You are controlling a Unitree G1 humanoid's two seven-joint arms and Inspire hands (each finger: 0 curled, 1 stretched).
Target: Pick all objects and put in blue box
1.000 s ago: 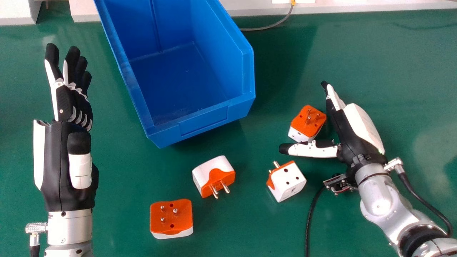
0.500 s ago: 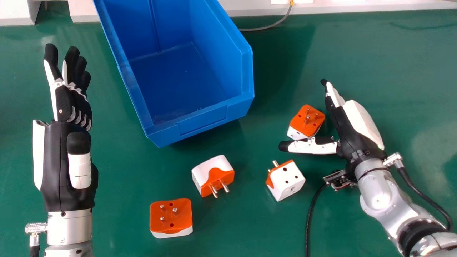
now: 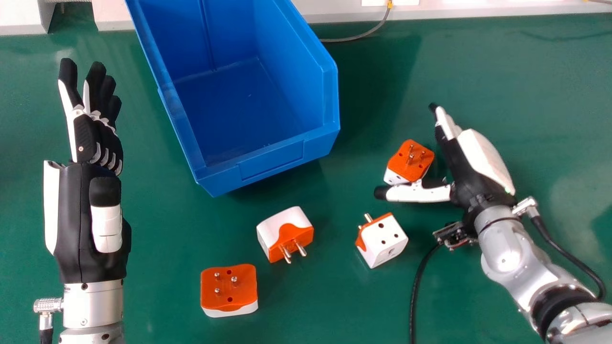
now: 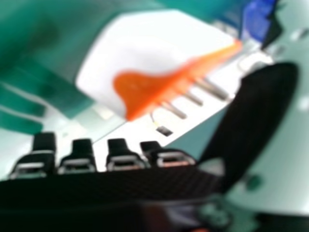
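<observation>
While right hand (image 3: 461, 167) flanks one adapter (image 3: 410, 161) | three others (image 3: 382, 240) on green table (image 3: 516, 86)

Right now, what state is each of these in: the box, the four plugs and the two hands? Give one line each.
Box: upright, open-topped
Left hand: open, holding nothing
Right hand: open, thumb out
Far plug: pins up, between the right hand's thumb and fingers
Right near plug: on its side, holes up
Middle plug: on its side, pins toward the robot
Left near plug: pins up

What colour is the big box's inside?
Blue all over, seen best in the head view: the box.
</observation>
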